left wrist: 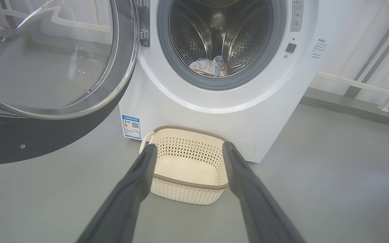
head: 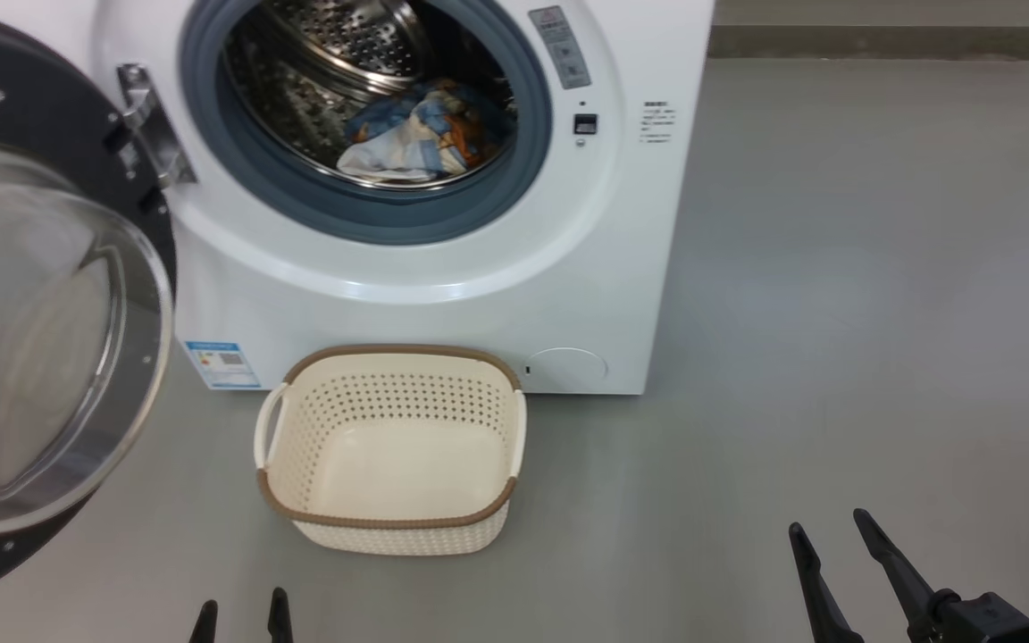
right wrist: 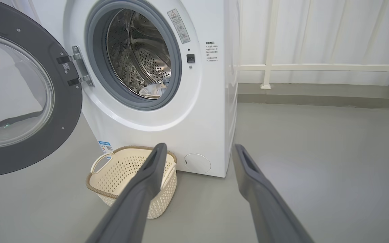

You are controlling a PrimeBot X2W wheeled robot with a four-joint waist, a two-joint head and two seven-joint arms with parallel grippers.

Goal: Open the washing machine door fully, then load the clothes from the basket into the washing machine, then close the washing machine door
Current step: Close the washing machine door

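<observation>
The washing machine door (head: pixel 41 330) stands swung wide on its metal hinge (head: pixel 153 125), out to the left of the washing machine (head: pixel 497 295), with the bulge of its glass window turned toward the robot. The clothes (head: pixel 425 134), a blue and orange bundle with some white showing, lie low in the steel drum (head: pixel 336 54), behind the grey seal. The basket (head: pixel 394 527) sits on the floor (head: pixel 836 313) just before the machine's foot, and nothing is in it. Loading looks done, so what is left is to shut the door.

Both hands hang low and hold nothing. The left hand (head: pixel 243 603) has its fingers spread apart, and so does the right hand (head: pixel 829 522).

The coming move turns on where the door lies. From the left hand it is at about ten o'clock and near. From the right hand it is at about nine o'clock and well apart, with the basket between. The left arm is therefore the nearer one. The door's free edge runs off the left side of the head view, so the best contact point probably cannot be judged from there. The push would have to sweep the door rightward, toward two o'clock, around the hinge and onto the opening, passing above the basket.
</observation>
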